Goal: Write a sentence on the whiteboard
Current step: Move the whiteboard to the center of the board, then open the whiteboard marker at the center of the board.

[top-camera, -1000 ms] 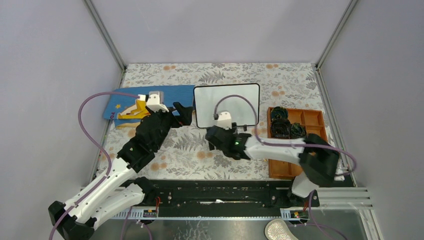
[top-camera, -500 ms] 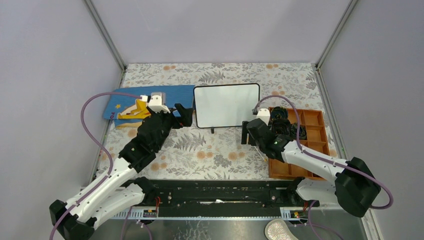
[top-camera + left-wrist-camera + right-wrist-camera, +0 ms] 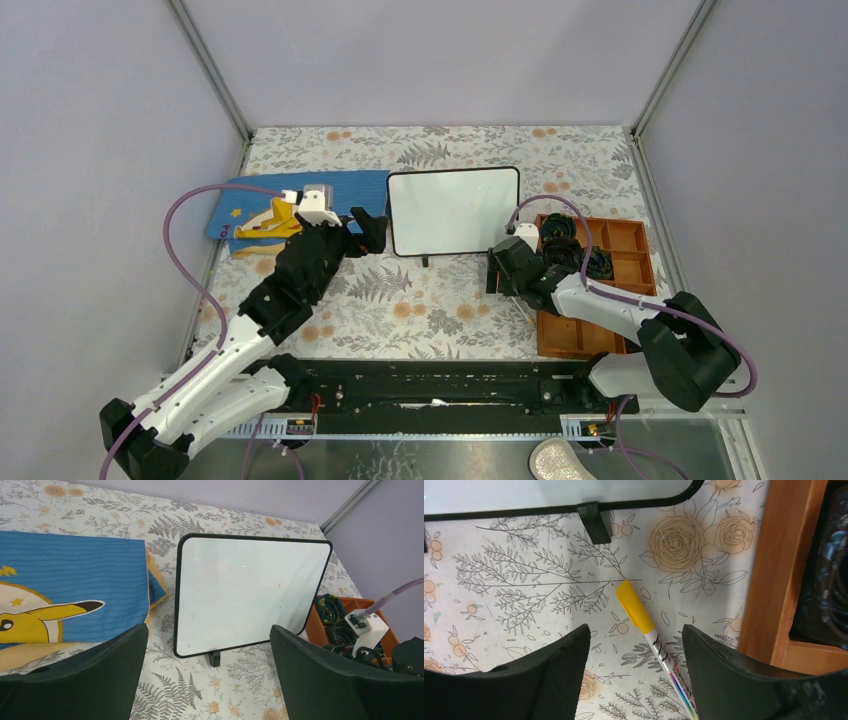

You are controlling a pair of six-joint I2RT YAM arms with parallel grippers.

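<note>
The whiteboard (image 3: 455, 210) stands on small black feet at mid-table, and its white face is blank; no sentence shows on it. It stands in the middle of the left wrist view (image 3: 250, 595), and its bottom edge shows in the right wrist view (image 3: 549, 492). A yellow-capped marker (image 3: 644, 625) lies on the floral cloth just left of the tray, faint in the top view (image 3: 524, 306). My right gripper (image 3: 505, 275) is open and low over it, with the marker between the fingers (image 3: 635, 630). My left gripper (image 3: 365, 228) is open and empty by the board's left edge (image 3: 208, 630).
An orange wooden tray (image 3: 570, 335) with dark coiled items stands at the right, its wall close to my right fingers (image 3: 774, 570). A blue mat with a yellow figure (image 3: 250, 200) lies left of the board (image 3: 70, 570). Enclosure walls surround the table.
My right arm swung from in front of the whiteboard to the right and settled over the marker beside the tray. The left arm has not moved.
</note>
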